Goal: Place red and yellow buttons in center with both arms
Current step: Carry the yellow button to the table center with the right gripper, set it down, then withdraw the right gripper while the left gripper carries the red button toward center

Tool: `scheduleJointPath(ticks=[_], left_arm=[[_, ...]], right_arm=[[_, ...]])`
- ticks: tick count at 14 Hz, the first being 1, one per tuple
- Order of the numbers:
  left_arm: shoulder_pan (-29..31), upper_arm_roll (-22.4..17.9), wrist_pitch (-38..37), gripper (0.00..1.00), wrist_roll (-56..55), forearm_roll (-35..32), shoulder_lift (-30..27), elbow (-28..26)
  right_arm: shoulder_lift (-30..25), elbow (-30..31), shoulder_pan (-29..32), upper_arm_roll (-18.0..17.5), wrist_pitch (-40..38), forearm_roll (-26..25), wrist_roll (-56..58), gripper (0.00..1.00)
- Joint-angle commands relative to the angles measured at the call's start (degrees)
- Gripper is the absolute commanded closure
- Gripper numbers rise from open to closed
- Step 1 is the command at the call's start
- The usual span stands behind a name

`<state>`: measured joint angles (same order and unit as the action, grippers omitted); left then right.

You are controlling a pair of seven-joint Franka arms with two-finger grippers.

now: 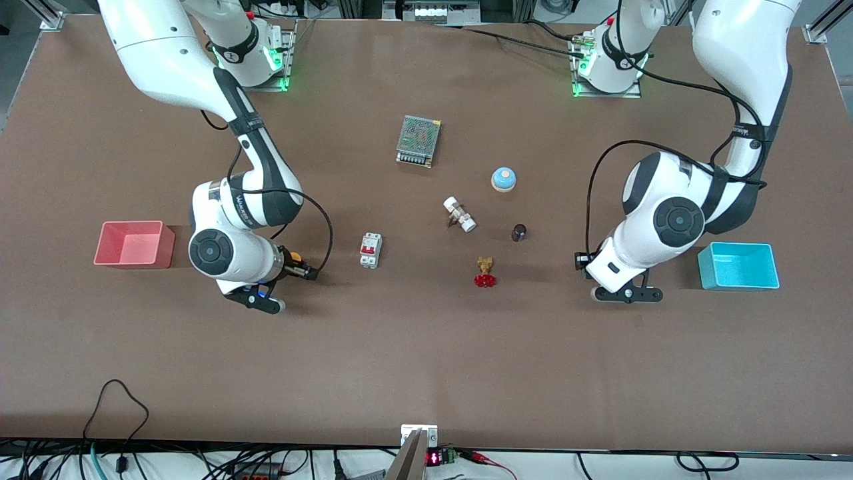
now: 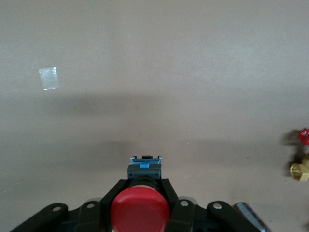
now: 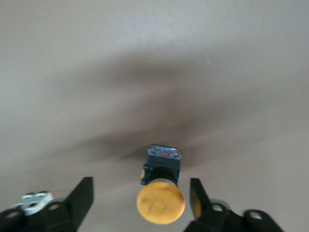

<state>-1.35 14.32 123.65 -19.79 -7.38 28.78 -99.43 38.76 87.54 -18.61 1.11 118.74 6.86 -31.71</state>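
The right gripper [image 3: 140, 200] stands released around the yellow button [image 3: 161, 200]; lift straight up so neither finger clips it. The left gripper [image 2: 140, 212] grasps the red button [image 2: 140, 210]; carry it level toward the centre.

Desk layout as I see it from my station

The bins sit at the two ends of the desk [image 1: 426, 373]: one bin [image 1: 133, 245] at the right arm's end, another bin [image 1: 738, 266] at the left arm's. Between them I have the power supply [image 1: 418, 141] farthest from the front camera, then the bell [image 1: 504, 179], the breaker [image 1: 370, 251] nearer, and the valve [image 1: 485, 272] nearest.
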Motion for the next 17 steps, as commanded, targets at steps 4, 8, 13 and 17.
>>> scheduleJointPath(ticks=[4, 8, 13, 17], left_arm=[[-3.7, -0.4, 4.8, 0.74, -6.6, -0.9, 3.5, 0.1], [-5.5, -0.4, 6.7, 0.74, -10.3, -1.0, 5.3, 0.3], [-7.4, -0.6, 8.4, 0.74, -12.3, -1.5, 7.5, 0.2], [-7.4, -0.6, 9.0, 0.63, -12.3, -1.7, 8.1, 0.1]], right_arm=[[-11.2, 0.1, 0.2, 0.8, -3.8, 1.1, 0.7, 0.0], [-19.1, 0.1, 2.8, 1.0, -13.0, 0.6, 4.7, 0.0], [-23.6, 0.0, 8.1, 1.3, -17.0, 0.3, 12.3, 0.0], [-26.8, -0.4, 8.4, 2.4, -20.4, -4.5, 12.6, 0.0]])
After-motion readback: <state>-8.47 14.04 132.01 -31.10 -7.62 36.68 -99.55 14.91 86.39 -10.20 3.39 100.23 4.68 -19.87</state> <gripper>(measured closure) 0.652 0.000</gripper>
